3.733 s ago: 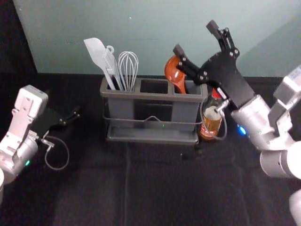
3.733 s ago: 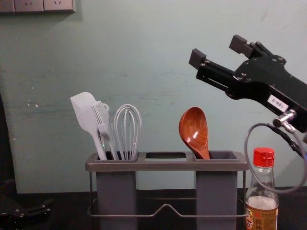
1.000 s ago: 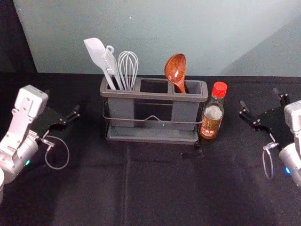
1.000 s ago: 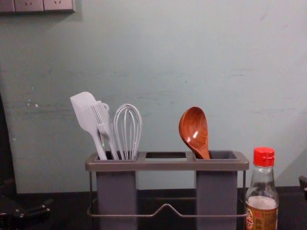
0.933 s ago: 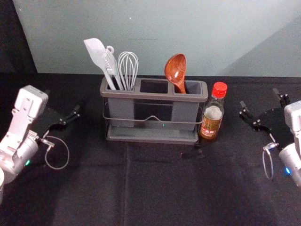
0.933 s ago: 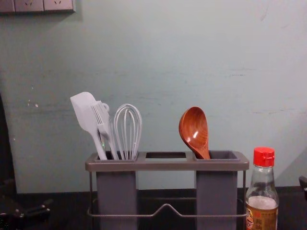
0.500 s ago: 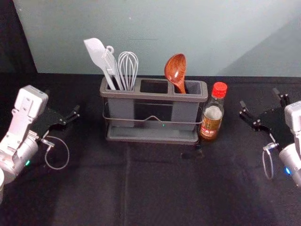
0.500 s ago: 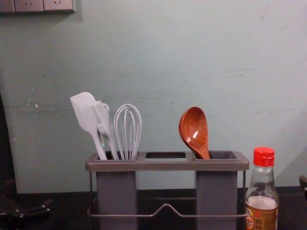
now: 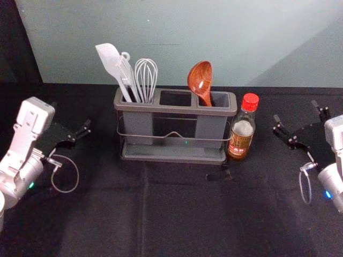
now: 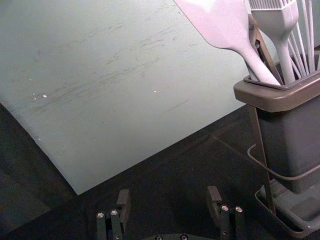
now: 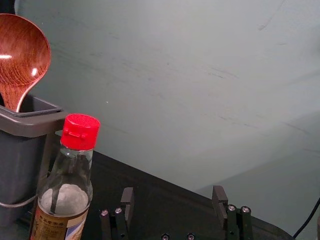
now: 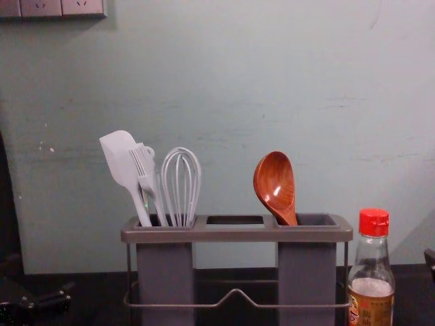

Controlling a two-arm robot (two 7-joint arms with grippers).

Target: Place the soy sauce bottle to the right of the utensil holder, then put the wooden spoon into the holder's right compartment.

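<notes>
In the head view the wooden spoon [image 9: 200,80] leans bowl-up in the right compartment of the grey utensil holder [image 9: 174,110]. Close against the holder's right side stands the soy sauce bottle [image 9: 242,128], upright with a red cap. My right gripper [image 9: 297,120] is open and apart from the bottle, farther to the right; in the right wrist view the same right gripper [image 11: 172,207] has nothing between its fingers. My left gripper [image 9: 71,124] is parked left of the holder, and the left wrist view has this left gripper [image 10: 169,207] open and holding nothing.
A white spatula [image 9: 111,61], a brush and a whisk [image 9: 146,77] stand in the holder's left compartment. Behind the black-covered table [image 9: 177,214] rises a pale green wall [image 9: 177,32]. Sockets [image 12: 61,7] are mounted high on the wall at the left.
Since the earliest frames, my right gripper has moved from above the holder's right end, beside the spoon, down and away to the right. Spoon, bottle and left arm look unmoved.
</notes>
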